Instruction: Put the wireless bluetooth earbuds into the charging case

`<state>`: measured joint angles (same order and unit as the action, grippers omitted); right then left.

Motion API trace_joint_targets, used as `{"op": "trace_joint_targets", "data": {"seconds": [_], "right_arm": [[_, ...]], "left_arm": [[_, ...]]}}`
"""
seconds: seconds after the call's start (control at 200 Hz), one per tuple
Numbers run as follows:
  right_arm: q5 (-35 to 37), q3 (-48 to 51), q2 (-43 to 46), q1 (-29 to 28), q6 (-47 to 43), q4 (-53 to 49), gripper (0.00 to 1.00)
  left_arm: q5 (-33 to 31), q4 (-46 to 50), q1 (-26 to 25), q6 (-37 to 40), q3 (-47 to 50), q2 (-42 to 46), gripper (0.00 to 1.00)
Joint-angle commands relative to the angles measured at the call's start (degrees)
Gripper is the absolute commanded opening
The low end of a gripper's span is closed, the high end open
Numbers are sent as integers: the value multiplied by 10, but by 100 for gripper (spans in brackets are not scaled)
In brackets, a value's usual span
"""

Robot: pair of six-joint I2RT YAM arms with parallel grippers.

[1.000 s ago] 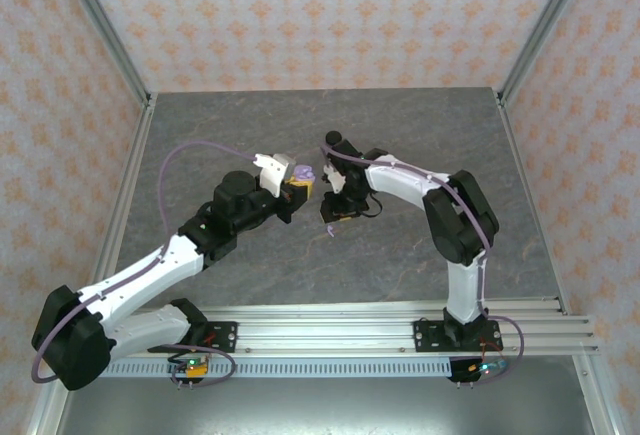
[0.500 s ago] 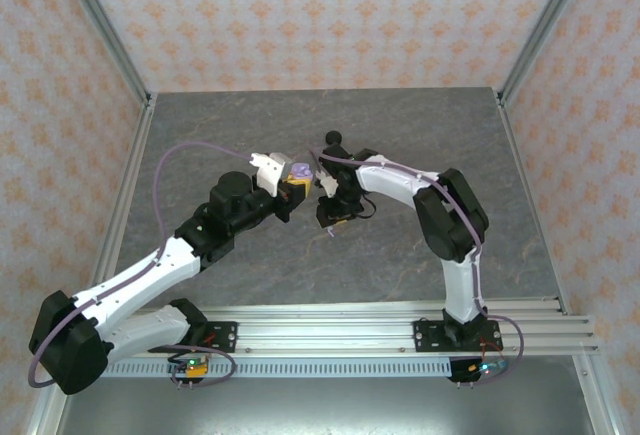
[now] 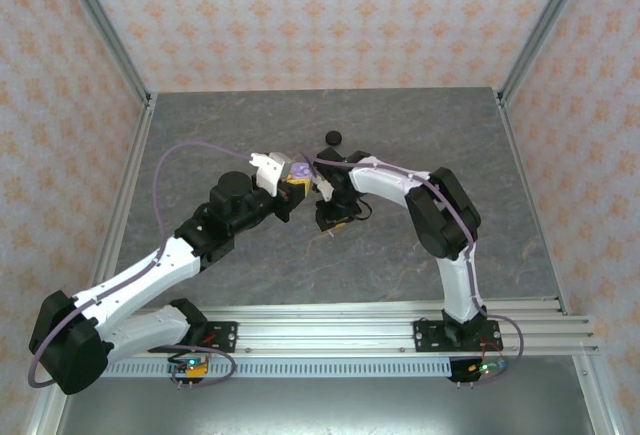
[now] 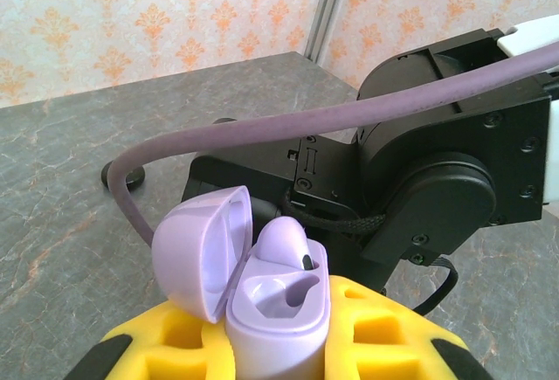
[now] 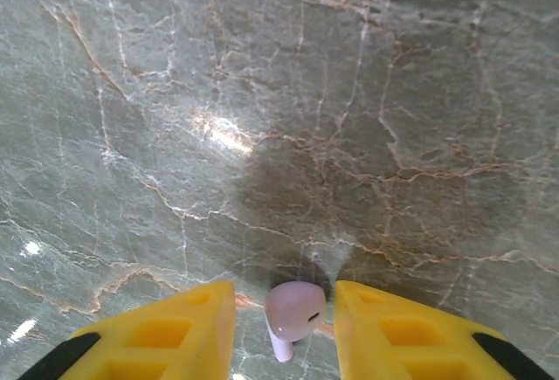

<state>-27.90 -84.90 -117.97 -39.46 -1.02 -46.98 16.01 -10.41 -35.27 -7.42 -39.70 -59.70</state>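
The charging case [image 4: 278, 314], pale lilac, was held up off the table [image 3: 450, 135] over its middle, a little nearer the far edge than the near one. The left gripper [image 3: 294, 181] was closed on the lower body of the case, with a yellow finger pressed against each side. The lid [image 4: 201, 253] stood hinged open. One seated earbud [image 4: 284, 242] already filled the socket farther from the wrist camera, while the nearer socket [image 4: 281, 294] was empty.

The second lilac piece, the loose earbud [image 5: 295, 308], sat between the fingers of the right gripper [image 5: 286, 287], stem towards the camera. That gripper pointed down at the table just beside the case, on its right. Its jaws stood partly apart, with a gap visible on either side of the bud, so it did not look pinched. Whether the bud rested on the table or was caught lower down could not be told.

A small black round object [image 3: 333, 137], probably another case, lay on the table nearer the far edge.

By my reading, the lilac set was half done. What remained was to grip the loose bud, carry it over the empty socket, seat it and close the lid. How the black set stood could not be judged.
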Motion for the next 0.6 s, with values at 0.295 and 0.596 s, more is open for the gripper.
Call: {"op": "trace_joint_targets", "data": {"seconds": [0.295, 0.596], "right_arm": [[80, -28, -29, -24, -16, -54, 34], [99, -16, -44, -34, 10, -39, 31]], "left_arm": [[-12, -1, -2, 7, 6, 15, 8], [-16, -1, -2, 7, 5, 15, 8]]}}
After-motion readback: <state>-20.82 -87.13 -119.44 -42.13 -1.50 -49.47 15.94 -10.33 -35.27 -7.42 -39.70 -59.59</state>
